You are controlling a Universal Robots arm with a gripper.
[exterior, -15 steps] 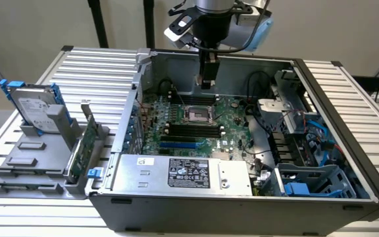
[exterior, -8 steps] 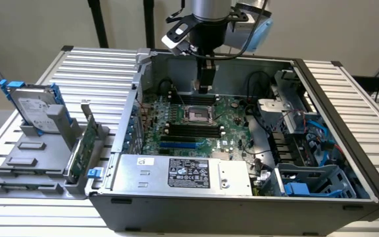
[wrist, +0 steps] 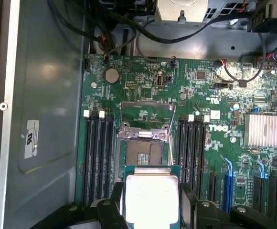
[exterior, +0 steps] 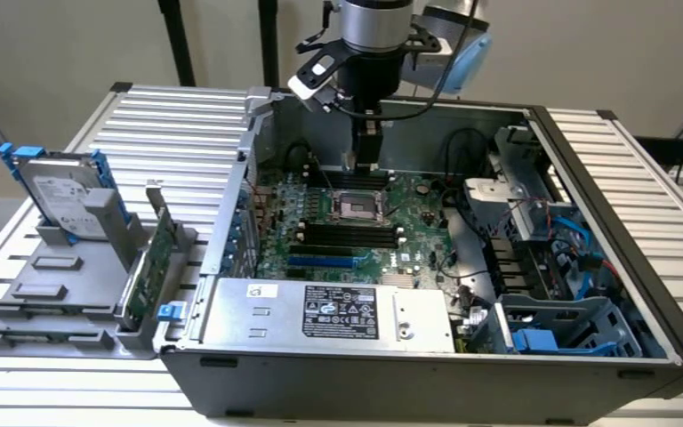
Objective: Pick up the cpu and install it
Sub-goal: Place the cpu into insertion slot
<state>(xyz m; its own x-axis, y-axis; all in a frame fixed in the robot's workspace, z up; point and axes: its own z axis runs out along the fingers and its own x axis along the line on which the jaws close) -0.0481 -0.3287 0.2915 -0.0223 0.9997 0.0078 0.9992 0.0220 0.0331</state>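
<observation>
The cpu, a flat square chip with a dull silver top and a pale edge, sits between my gripper's two black fingers, which are shut on its opposite sides. It hangs above the green motherboard, just beside the open socket. The socket's metal load plate is swung up. In the exterior view my gripper reaches down into the open computer case, a little above and behind the socket.
Black memory slots flank the socket on both sides. A finned heatsink and blue slots lie beyond. Black cables cross the case's edge. A silver power supply box fills the case front. A hard drive with blue bracket stands outside.
</observation>
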